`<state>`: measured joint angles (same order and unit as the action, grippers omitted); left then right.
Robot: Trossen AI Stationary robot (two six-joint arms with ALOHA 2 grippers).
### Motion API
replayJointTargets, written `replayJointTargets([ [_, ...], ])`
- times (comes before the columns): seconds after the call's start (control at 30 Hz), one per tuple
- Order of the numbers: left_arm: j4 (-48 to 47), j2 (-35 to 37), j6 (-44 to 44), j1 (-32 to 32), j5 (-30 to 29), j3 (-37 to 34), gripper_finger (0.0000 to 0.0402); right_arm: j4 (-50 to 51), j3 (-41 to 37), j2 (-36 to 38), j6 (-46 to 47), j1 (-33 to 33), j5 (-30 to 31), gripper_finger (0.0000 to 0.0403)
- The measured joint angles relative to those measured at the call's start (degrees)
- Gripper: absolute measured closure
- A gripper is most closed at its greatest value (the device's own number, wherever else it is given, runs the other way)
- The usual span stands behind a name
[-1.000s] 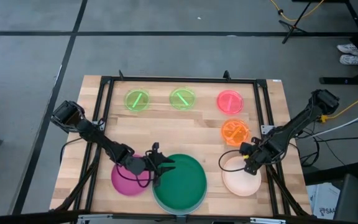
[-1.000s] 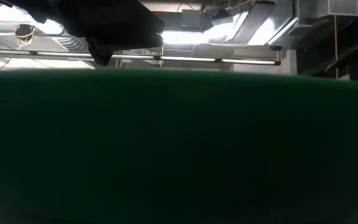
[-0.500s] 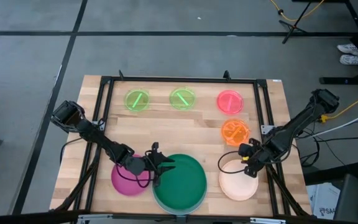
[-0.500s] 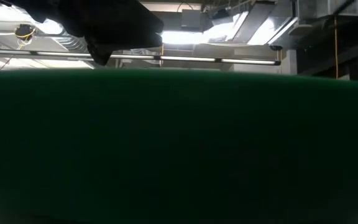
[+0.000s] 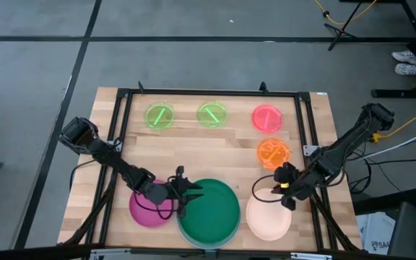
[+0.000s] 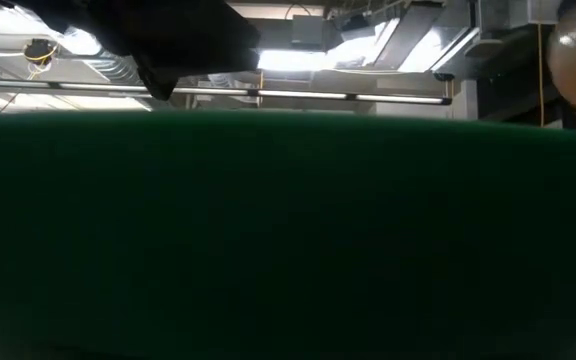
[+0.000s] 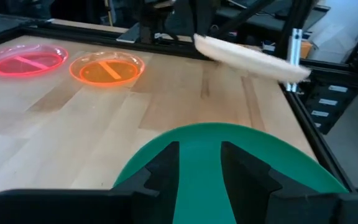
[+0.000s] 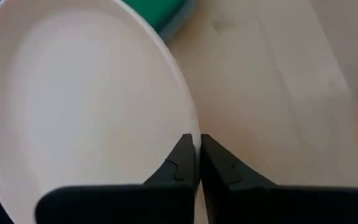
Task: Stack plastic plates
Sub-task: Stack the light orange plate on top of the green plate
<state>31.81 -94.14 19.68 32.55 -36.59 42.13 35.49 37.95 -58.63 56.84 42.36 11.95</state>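
Observation:
The dark-green plate (image 5: 208,211) sits on a light-blue plate whose rim (image 8: 185,14) shows beneath it, near the table's near edge. It fills the low view (image 6: 288,230). My left gripper (image 5: 192,193) is open at the green plate's left rim (image 7: 201,163). The magenta plate (image 5: 149,209) lies flat just left of it. My right gripper (image 5: 287,195) is shut on the cream plate (image 5: 268,219). Two lime-green plates (image 5: 159,116) (image 5: 212,114), the pink-red plate (image 5: 267,118) and the orange plate (image 5: 273,152) lie flat farther back. My left gripper stands over the green plate's left rim; whether it touches cannot be told. My right gripper pinches the cream plate's rim (image 8: 190,127) on its far-right side between both fingers, one on the upper face and one beneath. It comes slanting down from the table's right. The plate (image 7: 247,56) is lifted clear and tilted.
A black frame (image 5: 208,92) runs around the wooden tabletop. Bare wood (image 5: 208,155) lies between the far row of small plates and the near ones. The left arm (image 5: 107,155) crosses the table's left side, the right arm (image 5: 345,144) its right edge.
My right gripper has moved toward the table's left and near edge, carrying the cream plate up off the wood. The plate has shifted toward the green plate and now shows at the low view's upper right.

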Motion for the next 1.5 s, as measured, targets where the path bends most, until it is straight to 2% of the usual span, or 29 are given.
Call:
replayJointTargets([
  [0.37, 1.1, 0.4, -2.3, 1.3, 0.0, 0.0, 0.0290, -15.0, 0.0, -5.1, -0.2, -0.2, 8.5, 0.0402],
  [0.57, 2.7, 0.4, -2.3, 1.3, 0.0, 0.0, 0.0290, -24.3, 0.0, -12.5, -1.7, -4.5, 7.4, 0.0402],
  [0.83, 4.3, 0.5, -3.8, 1.3, 0.0, 0.0, 0.0290, -37.9, 0.0, -22.2, -6.1, -11.1, 0.3, 0.0402],
  [1.0, 4.9, 0.5, -3.8, 1.3, 0.0, 0.0, 0.0290, -44.9, 0.0, -26.1, -8.5, -14.0, -1.1, 0.0402],
  [1.23, 4.9, 0.5, -3.8, 1.4, 0.0, 0.0, 0.0290, -49.5, 0.0, -28.7, -9.6, -16.4, -0.9, 0.0402],
  [1.5, 5.1, 0.5, -3.7, 1.6, 0.0, 0.0, 0.0290, -48.8, 2.5, -29.2, -11.1, -16.6, 1.4, 0.0402],
])
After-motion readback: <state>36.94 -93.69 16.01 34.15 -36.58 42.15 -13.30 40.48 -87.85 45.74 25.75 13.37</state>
